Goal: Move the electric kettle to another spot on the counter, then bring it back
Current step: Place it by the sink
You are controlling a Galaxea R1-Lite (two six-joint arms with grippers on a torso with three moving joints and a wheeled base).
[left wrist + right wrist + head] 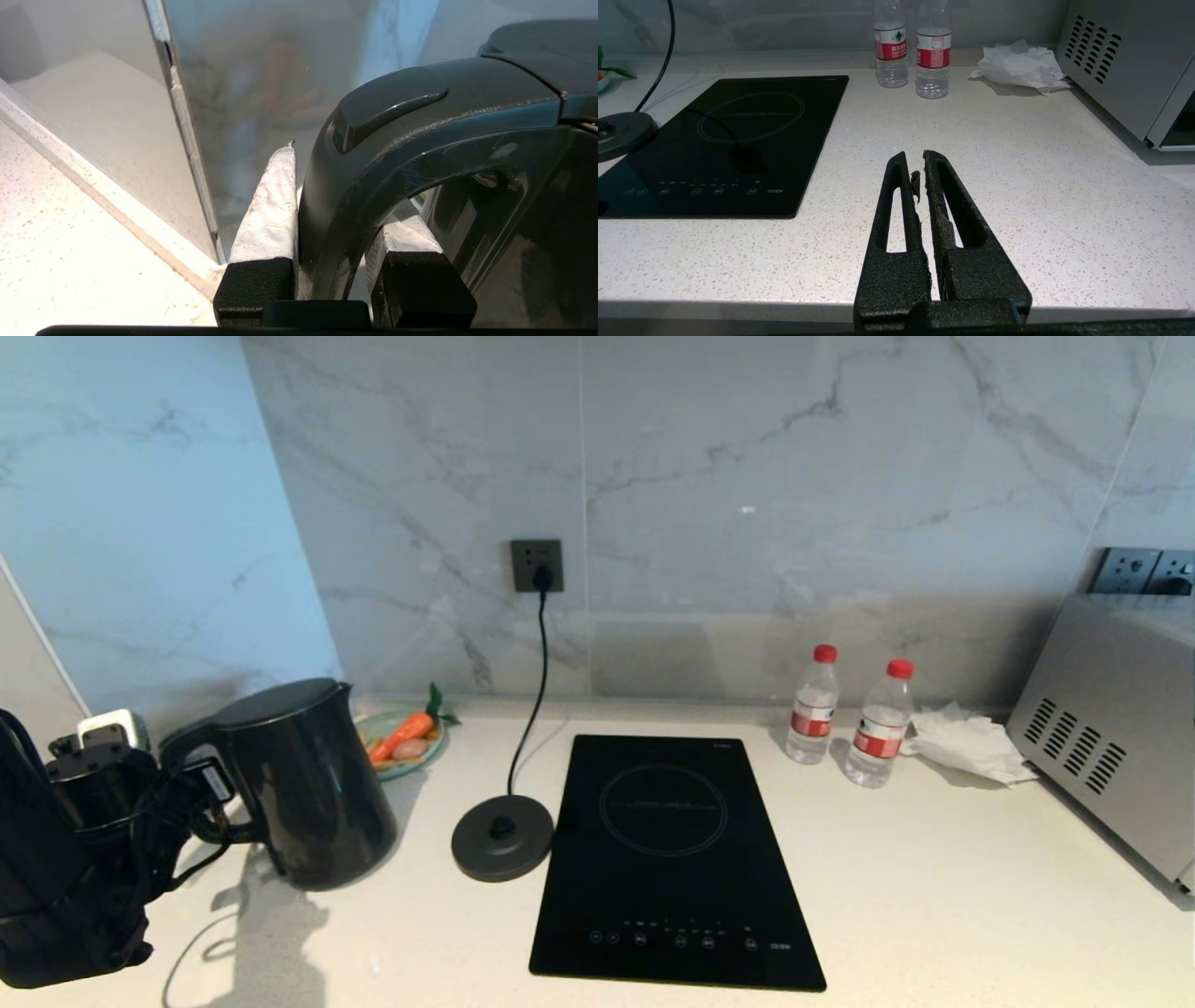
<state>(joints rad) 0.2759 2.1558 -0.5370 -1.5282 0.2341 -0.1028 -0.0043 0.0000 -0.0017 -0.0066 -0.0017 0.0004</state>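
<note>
At the frame's lower left, the left gripper (210,793) clamped the kettle (299,779) by its handle, off its base (502,837) at lower centre; the return remained, while the right gripper (920,175), nearly shut, held nothing.

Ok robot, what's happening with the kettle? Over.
Left gripper shut on kettle handle, left of base. Right gripper shut, idle. Hob beside base.

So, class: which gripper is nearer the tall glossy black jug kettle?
Left. The left gripper clamps the tall glossy black jug kettle by its handle; the right gripper hovers far off.
</note>
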